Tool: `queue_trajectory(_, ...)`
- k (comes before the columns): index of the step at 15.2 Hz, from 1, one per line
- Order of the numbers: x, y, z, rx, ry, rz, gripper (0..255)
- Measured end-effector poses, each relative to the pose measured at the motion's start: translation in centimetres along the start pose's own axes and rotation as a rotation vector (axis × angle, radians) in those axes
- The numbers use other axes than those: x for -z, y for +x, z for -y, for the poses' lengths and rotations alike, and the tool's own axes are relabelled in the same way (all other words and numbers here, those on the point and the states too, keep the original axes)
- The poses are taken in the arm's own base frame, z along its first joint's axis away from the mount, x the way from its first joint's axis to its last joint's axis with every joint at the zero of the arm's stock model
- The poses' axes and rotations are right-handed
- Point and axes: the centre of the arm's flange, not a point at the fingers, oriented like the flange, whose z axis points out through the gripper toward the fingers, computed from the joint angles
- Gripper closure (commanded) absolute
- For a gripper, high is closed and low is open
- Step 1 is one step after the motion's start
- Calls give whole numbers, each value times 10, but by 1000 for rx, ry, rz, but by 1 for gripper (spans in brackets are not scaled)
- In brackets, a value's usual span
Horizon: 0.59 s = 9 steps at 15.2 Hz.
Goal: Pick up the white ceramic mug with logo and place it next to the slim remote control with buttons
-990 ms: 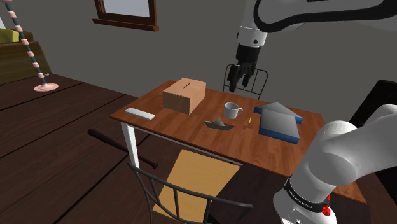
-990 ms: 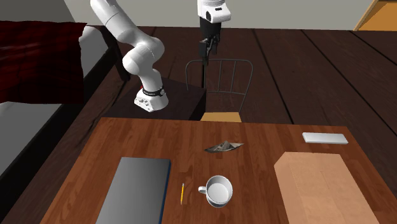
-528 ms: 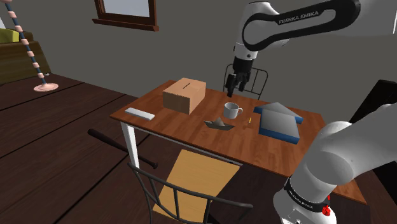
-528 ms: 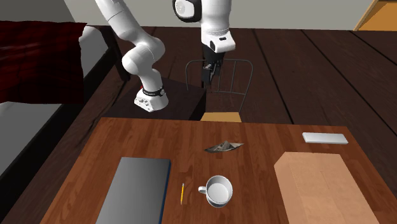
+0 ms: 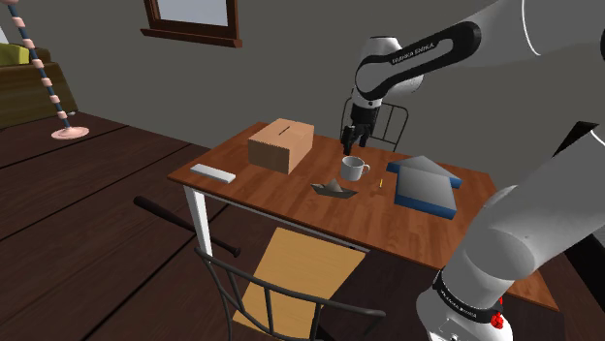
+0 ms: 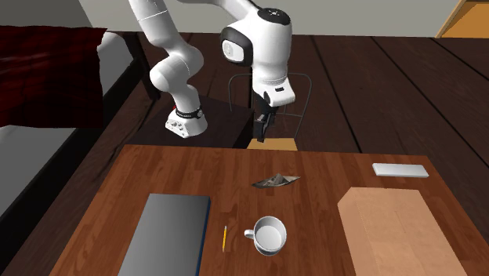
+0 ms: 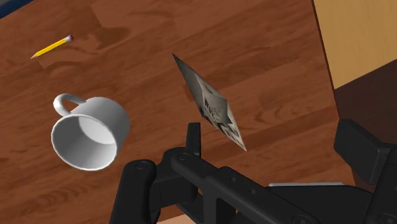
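Two things lie near the mug (image 7: 89, 133): pencil (image 7: 52, 46) and crumpled paper (image 7: 210, 105).

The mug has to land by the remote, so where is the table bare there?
Bare wood stretches between the remote and the folded paper, along the table edge. The strip between remote and cardboard box is narrow.

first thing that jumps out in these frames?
The big white arm arching over the wooden table, with its black gripper hanging above the tabletop close to the upright white mug. Next, the brown box toward the shoulder view's left.
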Motion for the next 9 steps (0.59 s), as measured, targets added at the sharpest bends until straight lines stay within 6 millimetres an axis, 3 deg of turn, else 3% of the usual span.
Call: queue_trajectory(9, -76, 49, -73, -5, -14, -2, 0)
